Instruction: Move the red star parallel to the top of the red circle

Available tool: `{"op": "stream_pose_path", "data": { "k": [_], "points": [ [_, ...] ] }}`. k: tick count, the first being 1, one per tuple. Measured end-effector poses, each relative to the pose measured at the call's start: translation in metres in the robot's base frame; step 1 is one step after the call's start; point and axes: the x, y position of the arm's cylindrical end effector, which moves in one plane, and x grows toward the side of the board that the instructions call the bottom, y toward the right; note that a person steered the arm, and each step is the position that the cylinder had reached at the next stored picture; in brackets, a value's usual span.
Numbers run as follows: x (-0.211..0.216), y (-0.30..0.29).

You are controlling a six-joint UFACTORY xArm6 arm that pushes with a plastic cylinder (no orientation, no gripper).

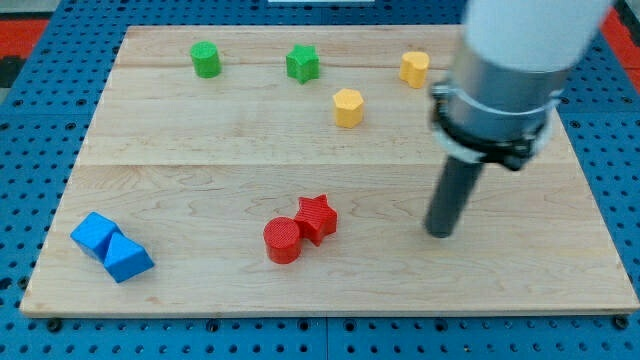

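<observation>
Eight blocks sit on the wooden counter [200,140], which lies on a blue pegboard [40,120].

Two are red. The red star [316,217] lies near the middle of the counter's near half. The red circle [283,240] is just to its left and a little nearer, and the two appear to touch. As they lie, the star is up and to the right of the circle rather than straight beyond it.

Two are blue, at the near left corner: a blue cube [95,234] and a blue wedge-like block [128,259], pressed together, the second nearer and to the right.

Two are green, along the far edge: a green cylinder [206,59] on the left and a green star [302,63] to its right, well apart from each other.

Two are yellow, at the far right: a yellow hexagon [347,107] and another yellow block [414,68], farther back and to its right; its exact shape is hard to make out.

The arm ends in a straight dark rod with nothing that opens or closes, so no tool is apart, together or clamped on anything. My tip [439,233] rests on the counter well to the right of the red star, at about the same depth, touching no block.
</observation>
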Motion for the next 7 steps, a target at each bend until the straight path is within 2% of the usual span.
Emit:
{"op": "stream_pose_path", "data": {
  "k": [1,2,3,4,5,6,7],
  "points": [
    [0.009,-0.03],
    [-0.021,-0.098],
    [-0.036,-0.127],
    [-0.016,-0.106],
    [-0.015,-0.123],
    [0.031,-0.096],
    [0.028,-0.106]
  ]
}}
